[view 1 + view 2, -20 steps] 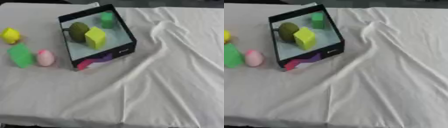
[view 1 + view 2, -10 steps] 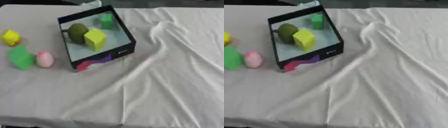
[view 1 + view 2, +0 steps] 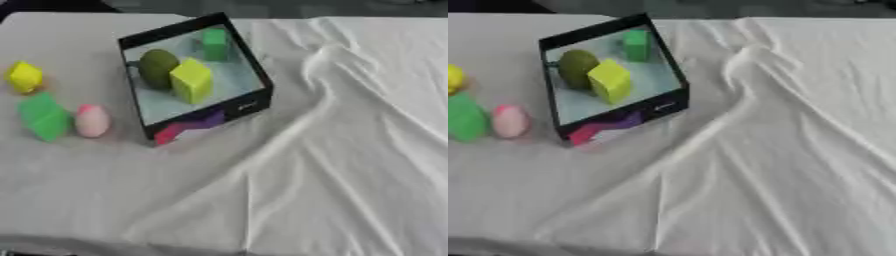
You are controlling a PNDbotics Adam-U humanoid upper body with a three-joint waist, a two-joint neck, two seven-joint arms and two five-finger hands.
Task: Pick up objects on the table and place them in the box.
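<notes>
With neither robot hand in sight, a yellow piece (image 3: 24, 76), a green block (image 3: 44, 117) and a pink egg (image 3: 91, 120) lie at nine o'clock of the black box (image 3: 255, 104), which holds an olive ball (image 3: 157, 67), a yellow cube (image 3: 192, 80) and a green piece (image 3: 214, 44) on the white cloth (image 3: 332, 165).

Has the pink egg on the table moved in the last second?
No. The pink egg lies in the same spot, just right of the green block and left of the box. Neither hand is in view.

black box (image 3: 614, 112) holds two blocks and an olive ball – pink egg (image 3: 509, 120) outside.
</notes>
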